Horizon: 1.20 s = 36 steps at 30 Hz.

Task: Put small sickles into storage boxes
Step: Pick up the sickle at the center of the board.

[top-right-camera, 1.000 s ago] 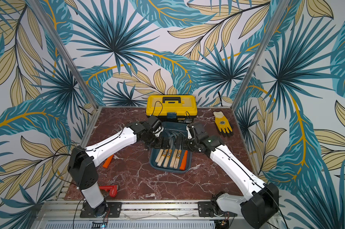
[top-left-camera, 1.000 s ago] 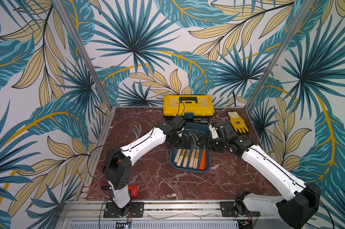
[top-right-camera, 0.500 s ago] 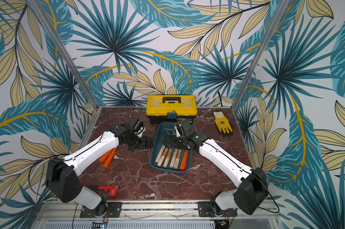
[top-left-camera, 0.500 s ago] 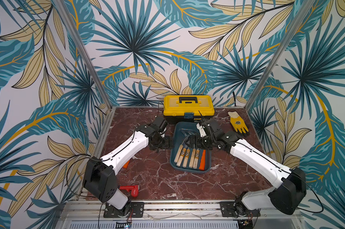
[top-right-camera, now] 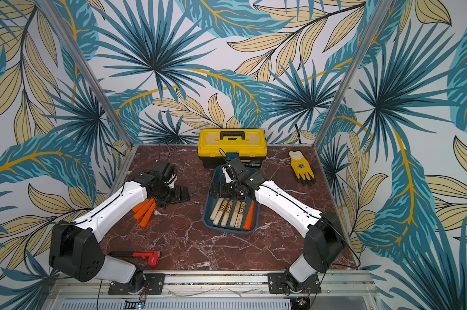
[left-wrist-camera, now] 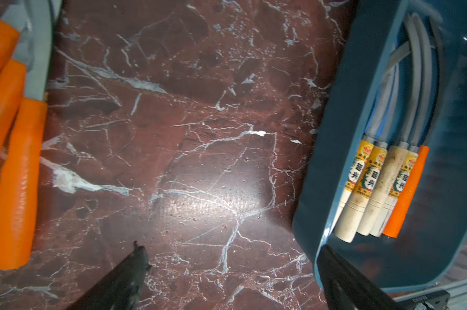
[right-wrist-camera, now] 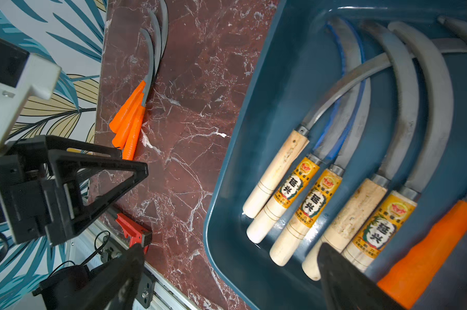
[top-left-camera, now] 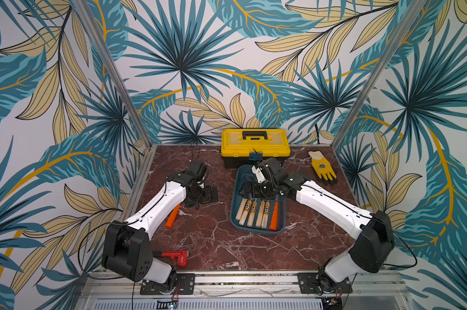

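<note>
While boxed, wooden sickles bear yellow labels.

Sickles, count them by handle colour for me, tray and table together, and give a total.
Pale wooden-handled sickles: 5, all in the dark teal plastic tray
Bright orange-handled sickles: 4, one in the tray, three on the red marble table
Total: 9
</note>
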Each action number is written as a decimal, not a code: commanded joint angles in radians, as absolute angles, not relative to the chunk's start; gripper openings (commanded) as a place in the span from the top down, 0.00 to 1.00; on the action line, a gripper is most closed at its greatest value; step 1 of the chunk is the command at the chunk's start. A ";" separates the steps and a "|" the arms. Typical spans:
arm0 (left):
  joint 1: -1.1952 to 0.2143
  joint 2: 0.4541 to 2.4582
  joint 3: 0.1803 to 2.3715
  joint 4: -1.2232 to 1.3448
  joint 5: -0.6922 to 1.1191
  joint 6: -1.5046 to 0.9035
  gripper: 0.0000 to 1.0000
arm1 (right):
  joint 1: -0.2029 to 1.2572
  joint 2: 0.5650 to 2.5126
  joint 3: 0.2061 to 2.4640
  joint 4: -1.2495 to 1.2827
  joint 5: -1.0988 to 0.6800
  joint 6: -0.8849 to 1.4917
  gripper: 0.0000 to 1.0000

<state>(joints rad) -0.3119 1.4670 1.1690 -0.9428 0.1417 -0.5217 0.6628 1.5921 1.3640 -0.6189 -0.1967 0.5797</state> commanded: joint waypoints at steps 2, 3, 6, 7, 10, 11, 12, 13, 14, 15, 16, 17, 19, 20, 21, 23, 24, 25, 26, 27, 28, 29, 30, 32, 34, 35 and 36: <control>-0.250 1.443 1.132 -0.947 0.095 -0.503 0.01 | 0.679 1.638 1.399 -0.596 -0.233 0.577 0.01; -0.239 1.443 1.125 -0.947 0.085 -0.503 0.01 | 0.682 1.647 1.404 -0.592 -0.237 0.578 0.00; -0.202 1.449 1.110 -0.946 0.038 -0.502 0.01 | 0.687 1.676 1.415 -0.582 -0.253 0.585 0.00; -0.193 1.450 1.108 -0.946 0.021 -0.499 0.01 | 0.688 1.685 1.418 -0.578 -0.257 0.585 0.01; -0.159 1.462 1.100 -0.947 -0.027 -0.491 0.01 | 0.690 1.708 1.428 -0.567 -0.270 0.591 0.00; -0.146 1.469 1.098 -0.948 -0.045 -0.490 0.01 | 0.690 1.717 1.431 -0.562 -0.276 0.593 0.00; -0.136 1.476 1.097 -0.945 -0.052 -0.487 0.00 | 0.691 1.723 1.435 -0.559 -0.280 0.595 0.00; -0.124 1.486 1.095 -0.945 -0.052 -0.480 0.00 | 0.692 1.732 1.439 -0.559 -0.285 0.594 0.00; -0.114 1.499 1.095 -0.945 -0.083 -0.475 0.01 | 0.693 1.740 1.444 -0.557 -0.289 0.594 0.01; -0.104 1.510 1.095 -0.945 -0.090 -0.469 0.01 | 0.692 1.746 1.446 -0.557 -0.292 0.594 0.01; -0.093 1.522 1.093 -0.943 -0.091 -0.462 0.01 | 0.693 1.754 1.451 -0.556 -0.294 0.595 0.01; -0.080 1.534 1.090 -0.941 -0.094 -0.455 0.01 | 0.692 1.760 1.454 -0.555 -0.296 0.593 0.00; -0.054 1.550 1.080 -0.929 -0.096 -0.445 0.00 | 0.693 1.770 1.459 -0.552 -0.296 0.588 0.00; -0.037 1.558 1.073 -0.920 -0.091 -0.442 0.01 | 0.693 1.775 1.463 -0.553 -0.295 0.587 0.00; -0.027 1.562 1.067 -0.911 -0.087 -0.439 0.01 | 0.692 1.779 1.466 -0.555 -0.295 0.585 0.00; -0.006 1.572 1.050 -0.893 -0.078 -0.431 0.00 | 0.693 1.788 1.472 -0.559 -0.293 0.579 0.01; 0.002 1.580 1.046 -0.889 -0.080 -0.427 0.01 | 0.692 1.792 1.475 -0.561 -0.293 0.576 0.01; 0.010 1.588 1.041 -0.884 -0.076 -0.423 0.00 | 0.692 1.794 1.478 -0.565 -0.292 0.573 0.01; 0.017 1.594 1.036 -0.877 -0.069 -0.421 0.01 | 0.693 1.797 1.480 -0.567 -0.289 0.567 0.00; 0.020 1.601 1.030 -0.870 -0.065 -0.417 0.01 | 0.692 1.799 1.483 -0.570 -0.286 0.564 0.00; 0.020 1.608 1.022 -0.861 -0.064 -0.415 0.01 | 0.693 1.801 1.483 -0.573 -0.282 0.562 0.00; 0.020 1.615 1.015 -0.854 -0.064 -0.411 0.01 | 0.692 1.801 1.485 -0.575 -0.281 0.560 0.00; 0.021 1.624 1.009 -0.847 -0.064 -0.407 0.01 | 0.692 1.801 1.485 -0.577 -0.278 0.558 0.00; 0.029 1.635 0.994 -0.826 -0.064 -0.401 0.01 | 0.692 1.802 1.488 -0.581 -0.273 0.555 0.01; 0.032 1.646 0.982 -0.800 -0.017 -0.394 0.01 | 0.692 1.802 1.489 -0.585 -0.269 0.552 0.00; 0.032 1.650 0.979 -0.794 -0.020 -0.390 0.01 | 0.692 1.802 1.490 -0.588 -0.267 0.550 0.01; 0.032 1.658 0.975 -0.785 -0.027 -0.384 0.01 | 0.693 1.802 1.491 -0.592 -0.263 0.548 0.01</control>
<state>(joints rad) 0.0212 1.6451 0.9859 -0.8341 -0.0429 -0.4095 0.6872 1.7908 1.4742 -0.5716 -0.2813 0.5674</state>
